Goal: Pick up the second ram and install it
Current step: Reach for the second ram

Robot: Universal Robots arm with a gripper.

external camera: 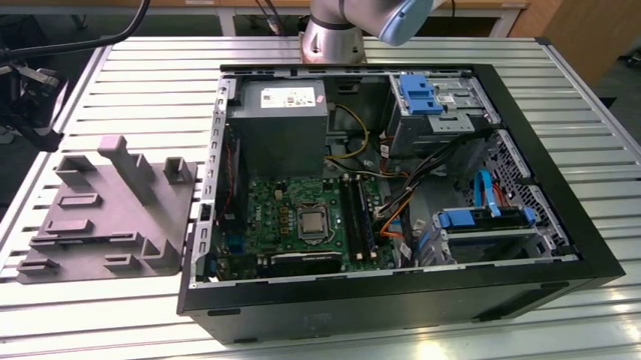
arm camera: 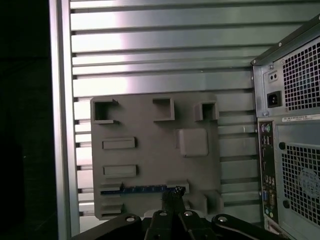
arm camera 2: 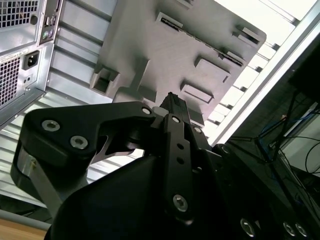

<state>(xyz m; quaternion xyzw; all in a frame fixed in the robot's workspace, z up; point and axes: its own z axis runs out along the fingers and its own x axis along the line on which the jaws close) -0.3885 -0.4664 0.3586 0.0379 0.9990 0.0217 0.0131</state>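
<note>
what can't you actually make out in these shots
Second ram, first wrist view: just its edge shows, standing in a grey holder slot; the end effector covers one end.
Memory slots, exterior view: too small to tell if any is filled.
Robot arm, exterior view: cut off by the top edge.

Overhead light glares on the slatted table (external camera: 150,75); case (external camera: 401,296) interior shadowed.
</note>
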